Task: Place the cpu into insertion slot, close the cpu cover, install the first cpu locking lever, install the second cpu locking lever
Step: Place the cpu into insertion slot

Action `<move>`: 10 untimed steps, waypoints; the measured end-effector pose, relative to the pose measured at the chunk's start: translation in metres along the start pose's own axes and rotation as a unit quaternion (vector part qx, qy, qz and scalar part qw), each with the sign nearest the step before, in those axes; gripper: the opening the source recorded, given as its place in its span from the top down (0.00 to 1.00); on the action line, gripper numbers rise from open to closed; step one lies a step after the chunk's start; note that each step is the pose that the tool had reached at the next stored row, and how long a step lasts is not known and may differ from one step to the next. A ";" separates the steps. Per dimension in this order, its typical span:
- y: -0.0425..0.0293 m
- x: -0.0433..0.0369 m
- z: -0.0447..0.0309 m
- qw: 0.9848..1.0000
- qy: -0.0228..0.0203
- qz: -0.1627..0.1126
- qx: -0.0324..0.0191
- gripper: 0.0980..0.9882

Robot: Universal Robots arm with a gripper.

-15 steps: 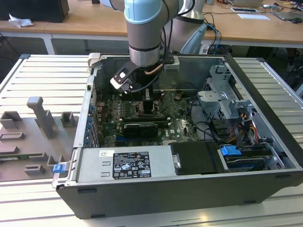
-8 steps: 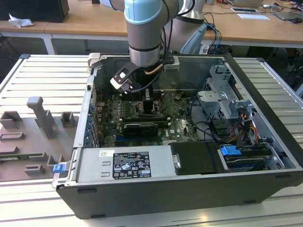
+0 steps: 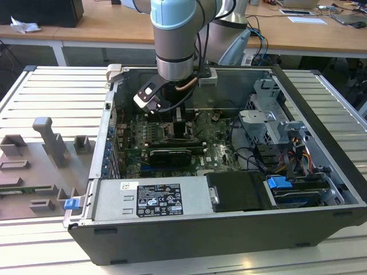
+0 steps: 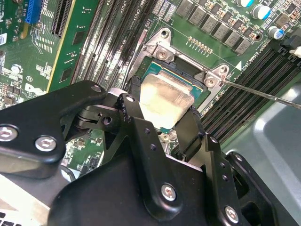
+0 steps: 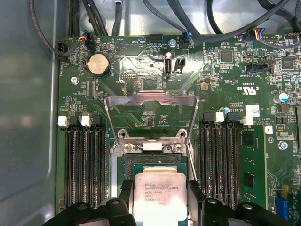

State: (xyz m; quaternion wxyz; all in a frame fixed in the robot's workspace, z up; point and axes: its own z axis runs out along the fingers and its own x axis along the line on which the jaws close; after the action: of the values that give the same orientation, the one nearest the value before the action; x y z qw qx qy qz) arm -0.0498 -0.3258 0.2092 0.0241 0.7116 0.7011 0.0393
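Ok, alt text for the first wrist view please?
The pincer holds the square silver chip over the open socket of a green board. The metal cover frame is swung open beyond it, black memory slots flanking both sides.

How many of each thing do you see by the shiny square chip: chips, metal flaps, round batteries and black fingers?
pale silver square cpu chip: 1
silvery metal cpu cover frame, flipped open: 1
round silver coin battery: 1
black gripper fingers, one each side of the chip: 2
Total: 5
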 end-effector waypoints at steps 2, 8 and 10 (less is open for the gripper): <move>0.0000 0.0000 0.0000 1.000 0.000 0.000 0.000 0.51; 0.0000 0.0000 0.0002 1.000 0.000 0.000 0.000 0.51; 0.0000 0.0000 0.0002 1.000 0.000 0.000 0.000 0.51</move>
State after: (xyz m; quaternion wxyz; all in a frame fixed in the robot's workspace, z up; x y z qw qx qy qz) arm -0.0498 -0.3258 0.2089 0.0241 0.7116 0.7011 0.0393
